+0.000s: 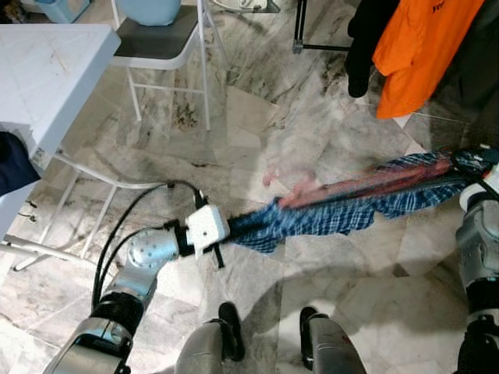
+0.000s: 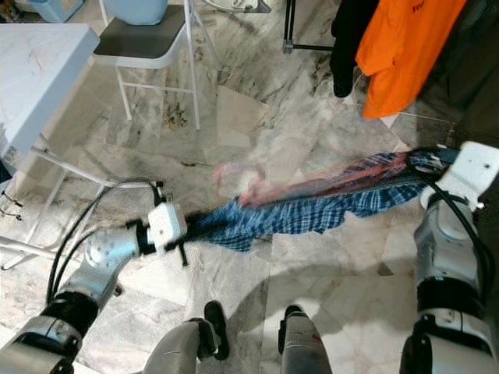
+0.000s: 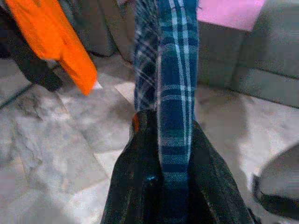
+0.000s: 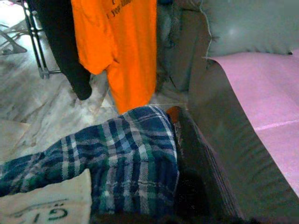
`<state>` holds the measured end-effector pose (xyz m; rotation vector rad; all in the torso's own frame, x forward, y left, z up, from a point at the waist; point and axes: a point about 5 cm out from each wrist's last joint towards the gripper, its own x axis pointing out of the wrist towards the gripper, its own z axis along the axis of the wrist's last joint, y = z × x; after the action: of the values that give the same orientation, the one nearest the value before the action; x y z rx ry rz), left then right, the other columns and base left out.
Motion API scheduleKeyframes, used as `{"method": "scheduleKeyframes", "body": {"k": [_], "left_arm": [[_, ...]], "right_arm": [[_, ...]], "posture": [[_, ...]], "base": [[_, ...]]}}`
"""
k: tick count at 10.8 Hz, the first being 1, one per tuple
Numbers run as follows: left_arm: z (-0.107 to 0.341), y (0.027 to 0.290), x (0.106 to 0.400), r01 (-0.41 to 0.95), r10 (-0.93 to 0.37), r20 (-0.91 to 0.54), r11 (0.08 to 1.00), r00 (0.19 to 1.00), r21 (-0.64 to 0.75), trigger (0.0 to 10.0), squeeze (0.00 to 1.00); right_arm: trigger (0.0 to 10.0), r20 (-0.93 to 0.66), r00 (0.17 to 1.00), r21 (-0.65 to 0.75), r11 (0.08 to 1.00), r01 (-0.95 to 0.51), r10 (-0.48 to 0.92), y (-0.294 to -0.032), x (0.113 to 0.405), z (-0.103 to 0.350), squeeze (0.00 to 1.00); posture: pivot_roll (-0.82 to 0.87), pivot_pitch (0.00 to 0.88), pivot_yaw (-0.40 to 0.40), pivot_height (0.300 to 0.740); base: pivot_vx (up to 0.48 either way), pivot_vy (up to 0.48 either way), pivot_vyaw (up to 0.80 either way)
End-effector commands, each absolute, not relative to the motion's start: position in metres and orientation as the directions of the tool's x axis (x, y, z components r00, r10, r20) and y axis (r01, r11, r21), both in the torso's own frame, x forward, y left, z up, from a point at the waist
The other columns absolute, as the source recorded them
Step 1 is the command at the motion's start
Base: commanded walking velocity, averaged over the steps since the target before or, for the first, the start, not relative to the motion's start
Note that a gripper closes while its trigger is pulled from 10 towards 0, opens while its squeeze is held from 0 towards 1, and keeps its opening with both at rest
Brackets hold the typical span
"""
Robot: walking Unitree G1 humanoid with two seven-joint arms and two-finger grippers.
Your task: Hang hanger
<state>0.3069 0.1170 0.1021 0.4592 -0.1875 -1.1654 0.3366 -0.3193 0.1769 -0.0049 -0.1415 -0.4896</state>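
Garments: one blue plaid cotton shirt [image 1: 327, 214] stretched between the two arms; one bright orange T-shirt [image 1: 421, 47] and one black garment [image 1: 366, 39] hanging on a black metal clothes rack [image 1: 300, 31].
Hanger: one blurred pink-red shape [image 1: 300, 187] lies along the plaid shirt's upper edge, likely the hanger; too smeared to tell its form.
Furniture count: one white folding chair with a grey seat [image 1: 160, 43], one white folding table [image 1: 47, 74], one grey sofa [image 4: 243, 28] with a pink cloth [image 4: 261, 88] on its seat.
Left gripper: the left gripper [image 3: 163, 163] has its two black fingers [image 3: 135, 158] closed on one end of the plaid shirt, the cloth running out between them; in the head views it sits low and left of centre, beyond its white wrist block [image 1: 207, 226].
Right gripper: the right gripper [image 4: 180, 154] is at the far right, by the sofa, clamped on the other end of the shirt, which bunches against its dark finger [image 4: 201, 154].
Shirt position: held in the air above the floor, sagging a little in the middle, near the hanging orange T-shirt but apart from it.
Surface: pale grey-veined marble tile floor [image 1: 257, 117].
Room: the rack stands at the far side; table and chair to the robot's left; the robot's own two feet [image 1: 230, 327] show at the bottom.
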Motion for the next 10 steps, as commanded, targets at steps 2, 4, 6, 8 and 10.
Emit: {"method": "scheduleKeyframes", "body": {"k": [2,4,6,8,10], "left_arm": [[0.08,0.135,0.296,0.867,-0.9,-0.213,0.267,0.38,0.421,0.0,0.0],[0.072,0.134,0.298,0.872,-0.881,-0.261,0.27,0.395,0.408,0.0,0.0],[0.058,0.142,0.308,0.809,-0.75,-0.38,0.342,0.541,0.478,0.0,0.0],[0.048,0.139,0.313,0.755,-0.653,-0.416,0.399,0.632,0.52,0.0,0.0],[0.043,0.134,0.315,0.705,-0.587,-0.414,0.451,0.696,0.548,0.0,0.0]], "right_arm": [[0.0,0.164,0.855,0.023,0.869,0.495,-0.492,-0.329,0.334,0.186,0.0],[0.0,0.171,0.867,0.025,0.881,0.472,-0.469,-0.324,0.339,0.188,0.0],[0.0,0.201,0.896,-0.014,0.913,0.408,-0.397,-0.309,0.343,0.193,0.0],[0.0,0.228,0.911,-0.053,0.93,0.364,-0.343,-0.296,0.346,0.196,0.0],[0.0,0.223,0.918,-0.053,0.937,0.346,-0.327,-0.29,0.348,0.196,0.0]], "posture": [[-0.12,0.294,0.102,0.74],[-0.12,0.294,0.105,0.74],[-0.13,0.29,0.106,0.74],[-0.14,0.286,0.106,0.74],[-0.14,0.289,0.103,0.74]], "base": [[0.0,0.0,0.0],[0.0,0.0,0.0],[0.0,0.0,0.0],[0.0,0.0,0.0],[0.0,0.0,0.0]]}}
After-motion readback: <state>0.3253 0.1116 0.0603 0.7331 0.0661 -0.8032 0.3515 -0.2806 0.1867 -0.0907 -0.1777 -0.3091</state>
